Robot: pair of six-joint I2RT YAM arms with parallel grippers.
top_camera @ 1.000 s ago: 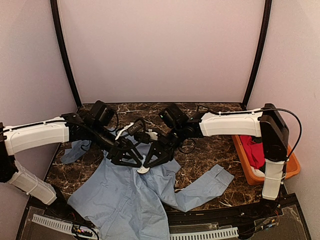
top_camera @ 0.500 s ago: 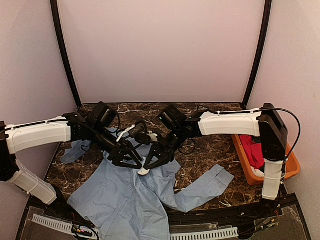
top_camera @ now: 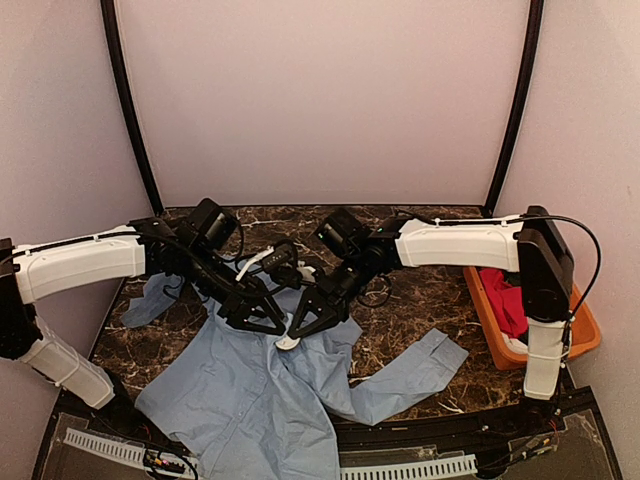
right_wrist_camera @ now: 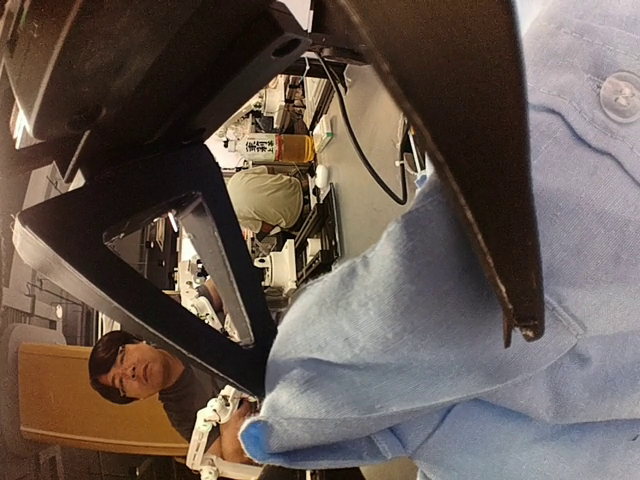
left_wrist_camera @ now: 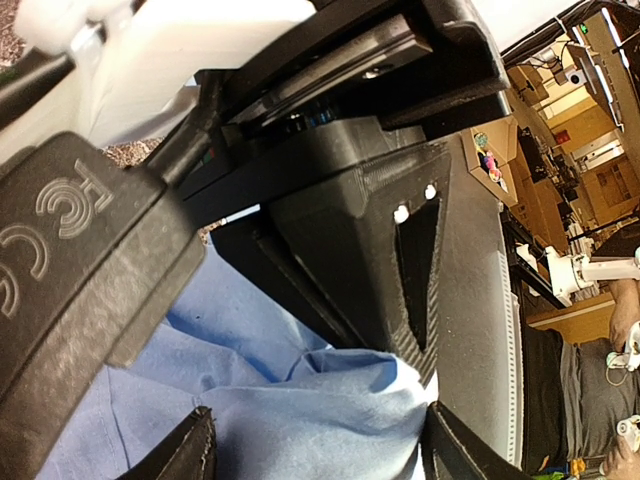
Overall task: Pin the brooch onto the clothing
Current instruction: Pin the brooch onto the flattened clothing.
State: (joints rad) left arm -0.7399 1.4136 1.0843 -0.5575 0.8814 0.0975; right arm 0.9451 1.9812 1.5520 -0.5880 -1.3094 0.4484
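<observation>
Moved: left arm crept toward 1 o'clock.
Left gripper: wide, cloth between.
Right gripper: shut at fold.
Shirt: 6 o'clock, spread.
Brooch: we can't spot it.
Risk: crowded tips collide, fold slips.

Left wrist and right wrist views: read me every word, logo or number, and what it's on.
"FC" logo: moulded on the black textured plastic block, left wrist view.
Mark below it, cut off: "CE".
Yellow bottle's label, right wrist view: too small to read.
Light blue cloth shirt: none.
</observation>
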